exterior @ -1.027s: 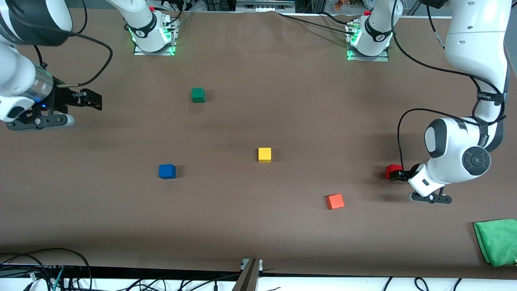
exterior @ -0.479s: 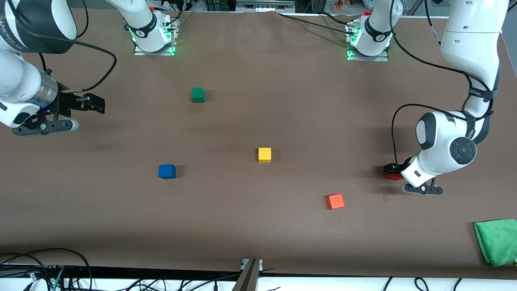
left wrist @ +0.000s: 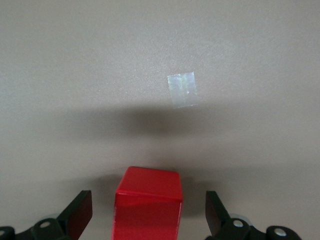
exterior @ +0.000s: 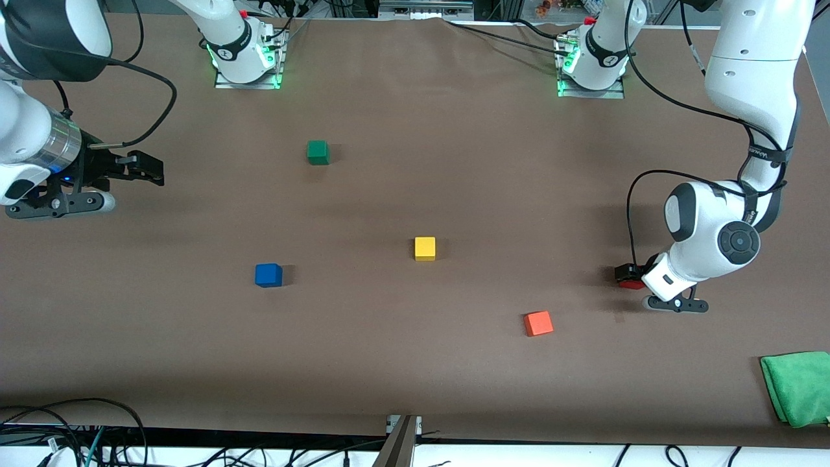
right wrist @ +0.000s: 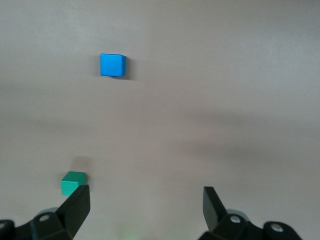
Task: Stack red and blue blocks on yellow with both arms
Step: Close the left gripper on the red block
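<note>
Green cloth (exterior: 799,386) nearest the front camera, at the left arm's end of the tabletop (exterior: 415,363)

Orange cube (exterior: 538,323) next, nearer than the yellow cube (exterior: 425,248)

Left claw (exterior: 626,277) low at the red cube (left wrist: 148,204), fingers (left wrist: 79,214) spread either side of it with gaps, not pinching

Blue cube (exterior: 268,275) toward the right arm's end, beside the yellow cube but well apart

Right claw (exterior: 148,170) spread wide and empty, raised over bare tabletop at the right arm's end

Green cube (exterior: 318,152) farthest
</note>
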`<action>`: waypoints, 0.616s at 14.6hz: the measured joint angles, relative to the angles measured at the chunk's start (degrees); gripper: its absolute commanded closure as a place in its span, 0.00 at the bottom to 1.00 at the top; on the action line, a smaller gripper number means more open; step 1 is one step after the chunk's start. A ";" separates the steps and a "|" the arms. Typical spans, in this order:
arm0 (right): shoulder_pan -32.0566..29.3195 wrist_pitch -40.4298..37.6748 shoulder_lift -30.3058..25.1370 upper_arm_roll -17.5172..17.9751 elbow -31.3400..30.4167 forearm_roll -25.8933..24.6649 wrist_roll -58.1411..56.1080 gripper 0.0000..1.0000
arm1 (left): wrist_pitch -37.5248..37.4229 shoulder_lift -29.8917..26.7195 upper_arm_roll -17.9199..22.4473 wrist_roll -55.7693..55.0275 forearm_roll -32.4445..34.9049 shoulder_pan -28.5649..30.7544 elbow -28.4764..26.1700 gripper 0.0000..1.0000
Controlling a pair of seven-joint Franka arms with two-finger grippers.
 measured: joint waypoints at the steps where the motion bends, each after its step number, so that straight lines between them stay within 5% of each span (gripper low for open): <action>1: -0.34 0.00 0.06 -0.08 0.03 0.54 -0.90 0.00 | 0.09 0.00 0.01 0.00 0.00 0.01 -0.08 0.05; 2: -0.54 0.00 0.10 -0.20 0.05 0.75 -2.42 0.00 | 0.16 0.00 0.01 0.00 0.00 0.03 -0.10 0.26; 3: -0.63 0.00 0.12 -0.26 0.06 0.83 -3.70 0.00 | 0.20 0.00 0.02 0.00 0.00 0.05 -0.10 0.66; 5: -0.64 0.00 0.14 -0.26 0.07 0.84 -4.31 0.00 | 0.23 0.00 0.02 0.00 0.00 0.12 -0.10 1.00; 9: -0.64 0.00 0.14 -0.24 0.08 0.85 -4.32 0.00 | 0.28 -0.16 0.03 -0.04 0.00 0.22 -0.08 1.00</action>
